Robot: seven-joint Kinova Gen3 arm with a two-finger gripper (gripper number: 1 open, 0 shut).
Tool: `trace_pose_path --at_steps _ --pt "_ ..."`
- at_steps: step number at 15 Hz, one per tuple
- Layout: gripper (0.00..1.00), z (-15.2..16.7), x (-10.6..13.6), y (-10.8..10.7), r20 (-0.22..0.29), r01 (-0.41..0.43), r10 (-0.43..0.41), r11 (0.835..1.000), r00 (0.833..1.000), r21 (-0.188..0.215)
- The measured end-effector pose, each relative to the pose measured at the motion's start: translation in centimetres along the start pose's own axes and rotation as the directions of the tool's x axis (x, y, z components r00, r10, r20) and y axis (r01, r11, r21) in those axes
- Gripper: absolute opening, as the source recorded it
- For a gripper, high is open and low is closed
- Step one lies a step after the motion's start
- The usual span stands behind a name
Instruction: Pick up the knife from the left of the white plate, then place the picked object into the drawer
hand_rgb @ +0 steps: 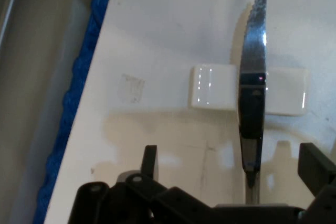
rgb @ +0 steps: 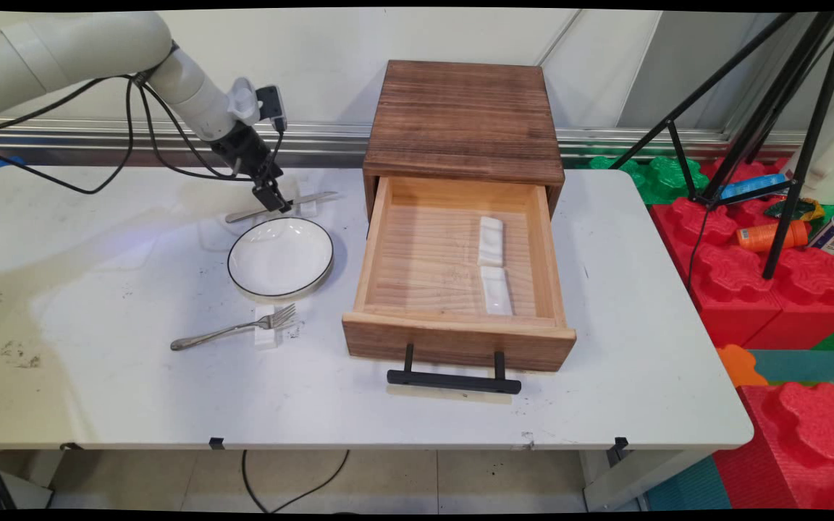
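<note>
My black gripper (rgb: 272, 197) (hand_rgb: 231, 156) hangs low over the handle end of a steel knife (rgb: 283, 205) (hand_rgb: 253, 77). The knife lies across a small white rest (rgb: 306, 208) (hand_rgb: 212, 87) at the back left of the table. In the hand view the two fingers stand apart, open, with the knife's handle between them, nearer the right finger (hand_rgb: 315, 163). Neither finger touches the knife. Just in front of the knife sits an empty white plate (rgb: 281, 257) with a dark rim.
A fork (rgb: 232, 329) lies on another white rest (rgb: 266, 329) in front of the plate. To the right a wooden box (rgb: 464, 123) has its drawer (rgb: 457, 340) pulled out, with two white rests (rgb: 490, 240) (rgb: 496, 289) inside. A black tripod (rgb: 779, 145) stands beyond the table's right edge.
</note>
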Motion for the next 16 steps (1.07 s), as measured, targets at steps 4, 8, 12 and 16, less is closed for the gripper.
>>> trace_pose_path --at_steps 4,8,12,16 --pt "1.00 1.1 -0.1 -0.5 0.008 0.011 -0.010 1.000 1.000 -0.024" --pt "0.00 1.5 -0.2 -0.7 0.008 0.021 -0.021 0.999 1.000 -0.044" --pt "0.00 1.6 -0.2 -0.7 0.004 0.026 -0.026 0.998 1.000 -0.057" --pt "0.00 1.1 -0.1 -0.6 -0.003 0.034 -0.034 0.998 0.999 -0.059"
